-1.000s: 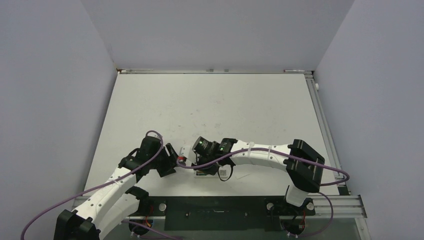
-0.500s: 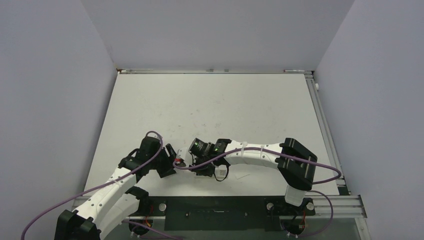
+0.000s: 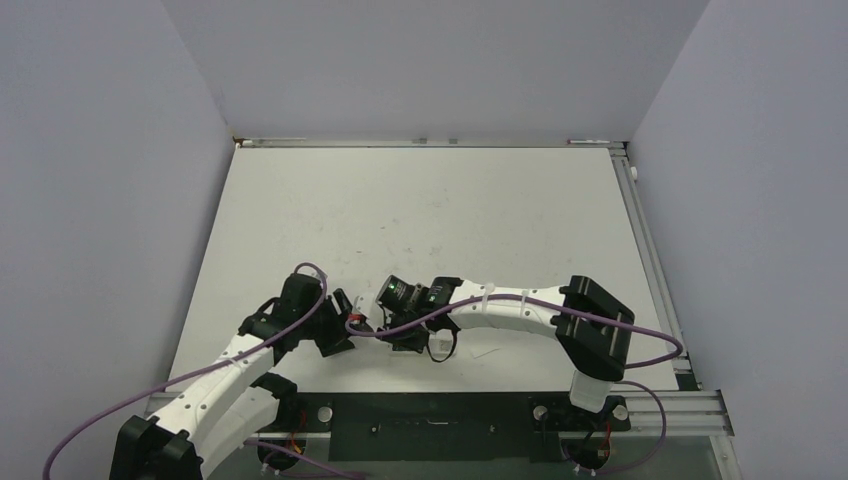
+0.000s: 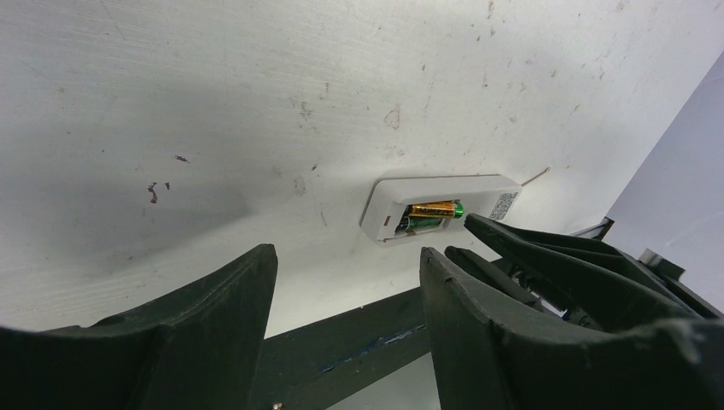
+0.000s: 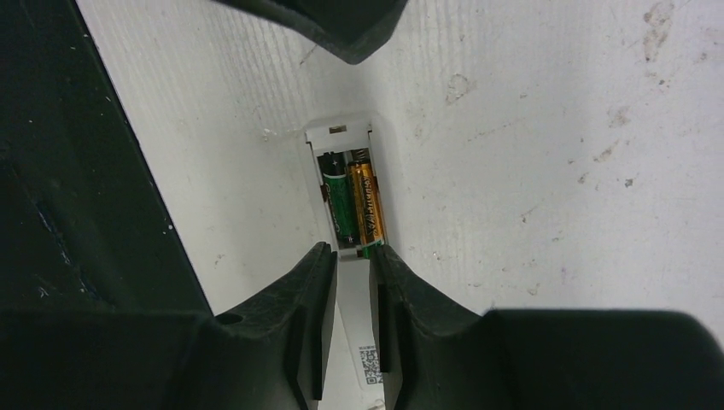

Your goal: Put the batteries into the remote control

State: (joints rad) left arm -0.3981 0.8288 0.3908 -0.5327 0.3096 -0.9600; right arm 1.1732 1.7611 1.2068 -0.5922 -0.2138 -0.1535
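Remote control (image 4: 384, 190): on the table (image 4: 213, 102), recess up, green battery (image 5: 359, 201) seated, the orange one's end still sticking up.
Handling: light, stiff, smooth plastic, probably slippery; best held by the long edges.
Left gripper (image 4: 346, 256): fingers spread, empty, near the remote.
Right gripper (image 5: 350, 249): tips slightly parted above the recess end, pinching nothing.
Change: right arm shifted leftward.

A robotics lab cell. Bare grey walls (image 3: 430, 60) enclose the scuffed white table (image 3: 450, 200) beneath the right pincer (image 3: 372, 322), with an aluminium rail (image 3: 643, 240) edging it.
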